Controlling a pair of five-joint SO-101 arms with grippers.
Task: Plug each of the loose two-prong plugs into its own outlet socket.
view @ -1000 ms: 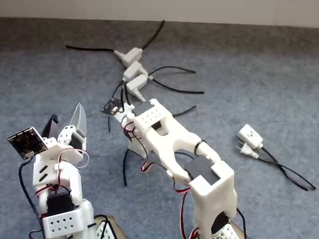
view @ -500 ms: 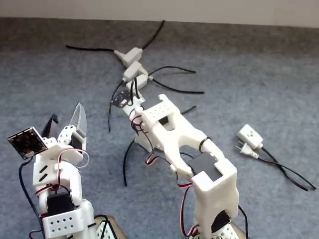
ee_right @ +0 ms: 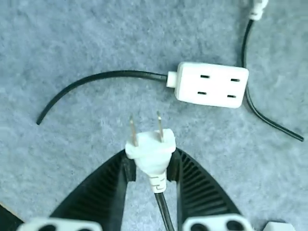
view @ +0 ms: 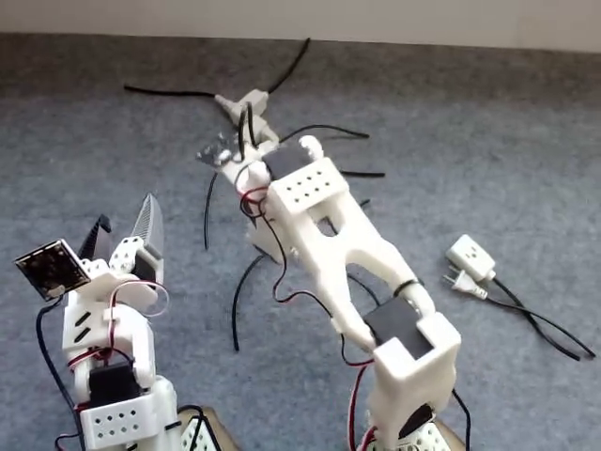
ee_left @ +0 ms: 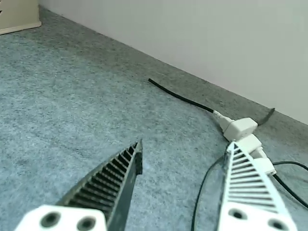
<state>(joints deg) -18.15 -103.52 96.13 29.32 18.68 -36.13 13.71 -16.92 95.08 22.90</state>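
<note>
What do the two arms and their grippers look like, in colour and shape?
The left arm and right arm are white plastic shells with black motors and thin red and black wires. The left gripper has one black and one white ribbed, pointed finger; the right gripper has two black ones.

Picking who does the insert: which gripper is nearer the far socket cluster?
Right. The right gripper, shut on a plug, hovers just short of a socket, prongs pointing at it. The left gripper, open, sits back near its base, well apart from it.
</note>
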